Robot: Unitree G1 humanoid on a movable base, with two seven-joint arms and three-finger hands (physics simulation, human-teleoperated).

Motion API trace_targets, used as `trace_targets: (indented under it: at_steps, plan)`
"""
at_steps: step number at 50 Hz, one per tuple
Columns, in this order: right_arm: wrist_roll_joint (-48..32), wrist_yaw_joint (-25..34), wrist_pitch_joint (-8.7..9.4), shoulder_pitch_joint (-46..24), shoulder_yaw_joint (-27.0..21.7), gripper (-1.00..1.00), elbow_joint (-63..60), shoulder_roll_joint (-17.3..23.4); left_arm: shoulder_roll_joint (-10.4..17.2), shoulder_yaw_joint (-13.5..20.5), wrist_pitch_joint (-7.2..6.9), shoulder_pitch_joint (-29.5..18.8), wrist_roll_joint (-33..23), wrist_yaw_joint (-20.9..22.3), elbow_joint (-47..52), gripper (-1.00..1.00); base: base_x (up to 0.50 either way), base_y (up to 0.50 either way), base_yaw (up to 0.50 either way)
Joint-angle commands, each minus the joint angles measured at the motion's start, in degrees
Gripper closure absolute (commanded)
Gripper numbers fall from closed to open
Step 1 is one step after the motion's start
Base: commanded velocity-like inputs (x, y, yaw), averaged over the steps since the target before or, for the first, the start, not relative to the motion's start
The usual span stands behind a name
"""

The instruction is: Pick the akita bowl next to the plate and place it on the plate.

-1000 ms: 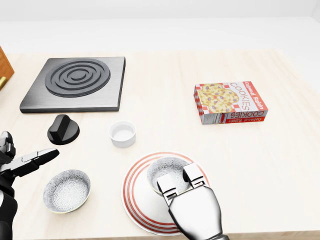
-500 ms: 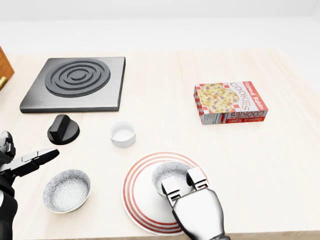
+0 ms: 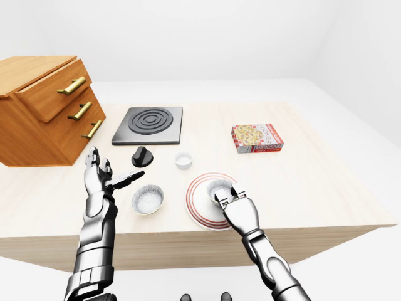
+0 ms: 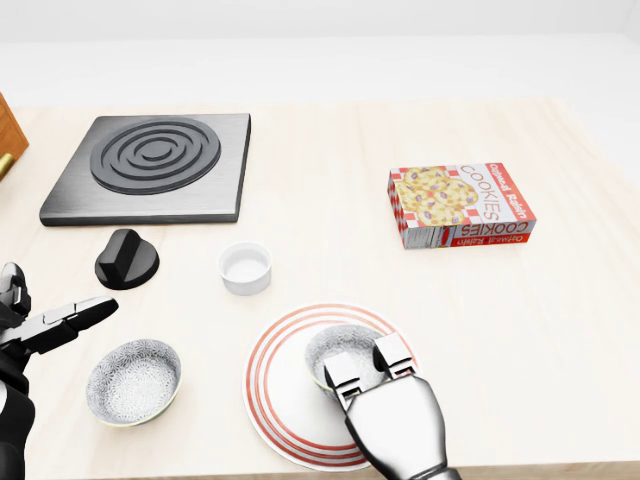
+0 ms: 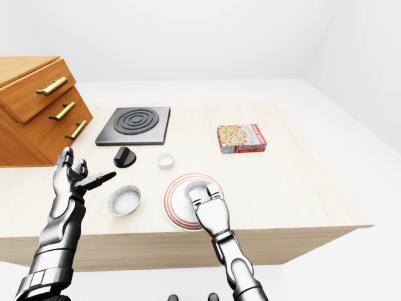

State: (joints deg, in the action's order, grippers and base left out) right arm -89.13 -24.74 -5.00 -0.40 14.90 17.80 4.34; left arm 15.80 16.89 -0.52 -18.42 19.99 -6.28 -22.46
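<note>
Your right hand (image 4: 390, 420) enters at the head view's bottom edge, its fingers (image 4: 392, 352) over the lower rim of the akita bowl (image 4: 335, 345), which rests on the red-ringed plate (image 4: 272, 395); you cannot tell whether they pinch it. Your left hand (image 4: 45, 325) hangs with fingers spread over the pale wooden table (image 4: 560, 330), beside a second speckled bowl (image 4: 133, 380). Farther up lie a white ramekin (image 4: 245, 267), a black knob (image 4: 126, 258), a dark burner plate (image 4: 150, 165) and a box (image 4: 462, 205) printed "COOKIES" and "Oatmeal Raisin", with a wooden drawer chest (image 3: 44, 110) at the left and bare white walls beyond.

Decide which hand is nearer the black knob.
Left. In the left-eye view the left hand sits below-left of the black knob; the right hand grips the akita bowl on the plate, farther right.
</note>
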Motion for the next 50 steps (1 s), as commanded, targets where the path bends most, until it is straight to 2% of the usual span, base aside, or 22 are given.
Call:
trace_targets:
  at_steps: [1,10,12,17,19,20,21,24,25,30,31,32,33,37,38,41,42,43,44,46,47,50]
  plan:
    - [2.02,-0.39,0.00,0.25,0.18,1.00,-1.76,-0.04,-0.02,-0.06,-0.71,0.30,0.09,-0.31,1.12,-1.00,0.00,0.00,0.00]
    - [1.68,-0.45,0.00,0.33,0.25,1.00,-2.12,-0.02,-0.15,0.01,-0.79,0.27,-0.09,-0.35,1.19,-1.00,0.00,0.00,0.00]
    - [0.93,1.04,0.00,2.35,1.23,1.00,-7.28,0.22,-0.10,0.04,-0.74,0.16,-0.11,-0.32,1.03,-1.00,0.00,0.00,0.00]
    - [2.41,4.58,0.00,4.21,1.10,1.00,-11.36,0.15,-0.06,-0.01,0.48,-0.24,-0.16,0.06,-0.57,-1.00,0.00,0.00,0.00]
    - [2.46,4.66,0.00,4.25,1.10,1.00,-11.44,0.15,-0.04,-0.03,0.52,-0.25,-0.14,0.05,-0.61,-1.00,0.00,0.00,0.00]
    - [3.08,8.59,0.00,6.43,1.27,-1.00,-17.14,0.63,0.00,-0.05,0.46,-0.29,-0.13,-0.06,-0.51,-1.00,0.00,0.00,0.00]
    - [4.02,11.68,0.00,8.02,1.39,-1.00,-20.79,0.84,0.04,-0.05,0.36,-0.26,-0.06,-0.05,-0.39,-1.00,0.00,0.00,0.00]
    - [4.42,14.68,0.00,9.60,1.58,-1.00,-24.56,1.27,0.08,-0.08,0.62,-0.49,-0.04,0.05,-0.88,-1.00,0.00,0.00,0.00]
    - [6.00,19.20,0.00,12.03,2.00,-1.00,-28.97,1.77,0.08,-0.17,0.33,-0.47,0.10,0.18,-0.47,-1.00,0.00,0.00,0.00]
    - [6.10,19.54,0.00,12.21,1.99,-1.00,-29.31,1.79,0.07,-0.17,0.30,-0.46,0.11,0.19,-0.41,-1.00,0.00,0.00,0.00]
    - [6.44,25.03,0.00,15.30,2.54,-1.00,-34.42,3.14,0.06,-0.30,0.28,-0.83,0.14,0.33,-0.68,-1.00,0.00,0.00,0.00]
    - [6.46,25.41,0.00,15.51,2.51,-1.00,-34.78,3.18,0.06,-0.31,0.30,-0.86,0.14,0.34,-0.71,-1.00,0.00,0.00,0.00]
    - [10.78,37.01,0.00,24.38,3.50,-1.00,-48.88,6.28,0.02,-0.42,1.13,-1.38,0.38,1.24,-1.71,-1.00,0.00,0.00,0.00]
    - [10.79,37.96,0.00,25.91,3.33,-1.00,-51.13,6.87,0.10,-0.47,1.64,-1.60,0.62,1.59,-2.35,-1.00,0.00,0.00,0.00]
    - [13.07,41.88,0.00,29.61,4.03,-1.00,-54.29,7.77,0.12,-0.55,0.62,-1.17,0.84,1.38,-0.70,-1.00,0.00,0.00,0.00]
    - [13.26,42.74,0.00,31.46,4.34,-1.00,-55.17,8.65,0.08,-0.50,0.44,-1.09,0.81,1.36,-0.43,-1.00,0.00,0.00,0.00]
    - [14.49,45.32,0.00,35.06,4.28,-1.00,-57.44,9.93,0.00,-0.44,-0.50,-0.67,1.45,1.58,1.48,-1.00,0.00,0.00,0.00]
    - [14.59,45.49,0.00,35.27,4.29,-1.00,-57.63,10.06,-0.04,-0.39,-0.65,-0.60,1.45,1.59,1.73,-1.00,0.00,0.00,0.00]
    - [17.05,49.88,0.00,42.82,2.77,-1.00,-63.10,13.39,-0.22,-0.53,-1.17,-0.26,1.72,1.88,3.20,-1.00,0.00,0.00,0.00]
    - [18.32,51.04,0.00,44.07,1.64,-1.00,-64.37,13.30,-0.36,-0.50,-1.60,-0.09,1.67,1.83,3.89,-1.00,0.00,0.00,0.00]
    - [17.73,50.48,0.00,43.85,-0.48,-1.00,-64.03,13.31,-0.46,-0.50,-1.24,-0.08,1.51,2.08,3.63,-1.00,0.00,0.00,0.00]
    - [17.70,50.86,0.00,44.06,-1.55,-1.00,-63.88,12.19,-0.50,-0.44,-1.22,-0.10,1.44,2.14,3.59,-1.00,0.00,0.00,0.00]
